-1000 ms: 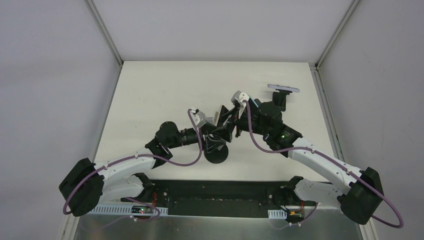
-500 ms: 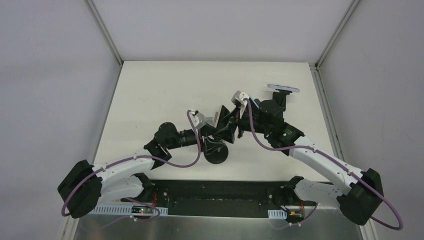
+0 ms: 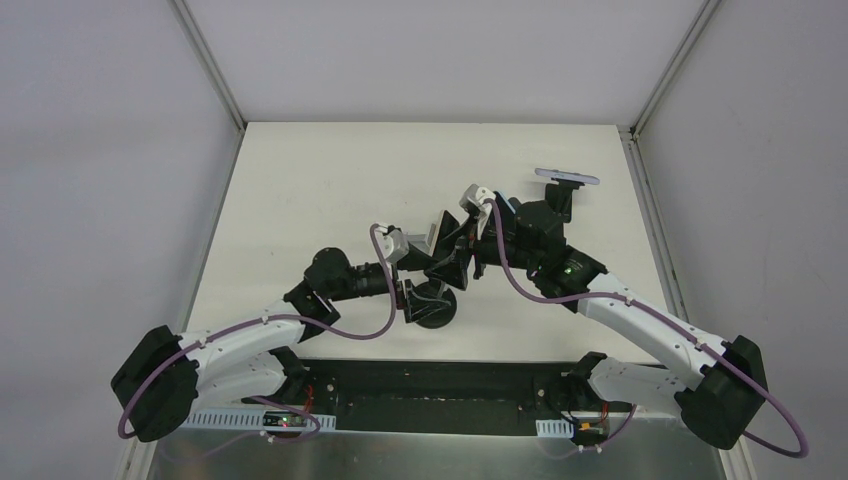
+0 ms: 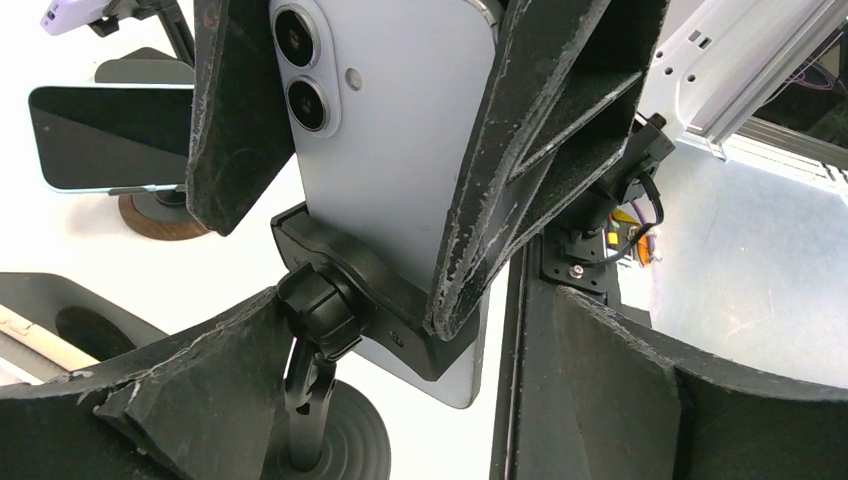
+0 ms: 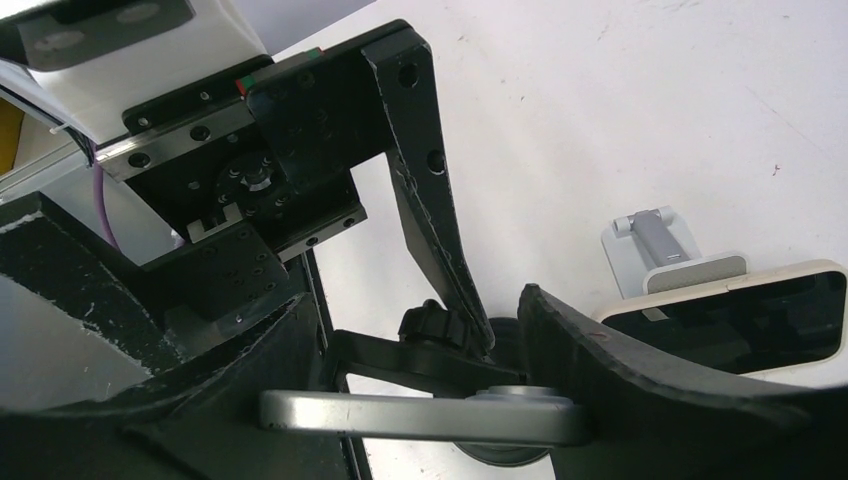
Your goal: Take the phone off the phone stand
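We note right gripper (image 5: 415, 335) clamped on phone (image 4: 400, 130) by its edges, phone seated in stand (image 4: 322, 305); left gripper (image 4: 410, 335) spread wide astride it, gripping nothing.

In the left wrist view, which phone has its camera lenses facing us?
The pale blue phone in the black clamp stand; the phone on the wooden base shows its dark screen.

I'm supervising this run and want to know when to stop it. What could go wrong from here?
1. The phone sits clamped in the phone stand, and the left gripper is open around the stand, not bracing it. If the right gripper, closed on the phone's sides, pulls now, the stand may lift or tip.
2. Both grippers crowd the same spot, so their fingers could collide.
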`<state>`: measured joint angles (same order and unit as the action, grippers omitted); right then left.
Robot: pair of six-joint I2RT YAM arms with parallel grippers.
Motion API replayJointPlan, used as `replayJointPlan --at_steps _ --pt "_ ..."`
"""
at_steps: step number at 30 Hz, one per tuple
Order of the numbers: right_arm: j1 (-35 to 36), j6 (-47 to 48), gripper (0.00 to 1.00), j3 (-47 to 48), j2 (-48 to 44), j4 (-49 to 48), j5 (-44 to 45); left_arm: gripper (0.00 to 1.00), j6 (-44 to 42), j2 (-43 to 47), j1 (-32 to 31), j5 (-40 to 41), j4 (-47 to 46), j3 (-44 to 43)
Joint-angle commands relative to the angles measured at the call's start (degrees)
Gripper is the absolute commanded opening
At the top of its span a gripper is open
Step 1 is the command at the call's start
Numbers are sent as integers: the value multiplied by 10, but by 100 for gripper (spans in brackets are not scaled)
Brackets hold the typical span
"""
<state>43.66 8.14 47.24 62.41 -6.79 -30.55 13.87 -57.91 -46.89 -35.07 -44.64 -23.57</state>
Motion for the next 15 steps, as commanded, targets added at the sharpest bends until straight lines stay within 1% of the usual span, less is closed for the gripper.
replayJointPlan --at_steps 1,10,15 --pt "-13 22 0 14 -5 9 40 99 20 34 -13 -77 -37 2" --pt "-14 -4 0 36 -15 31 -41 99 35 85 6 -66 -16 6" --pt "-13 -19 0 46 -21 31 -66 99 37 119 22 -55 -8 23"
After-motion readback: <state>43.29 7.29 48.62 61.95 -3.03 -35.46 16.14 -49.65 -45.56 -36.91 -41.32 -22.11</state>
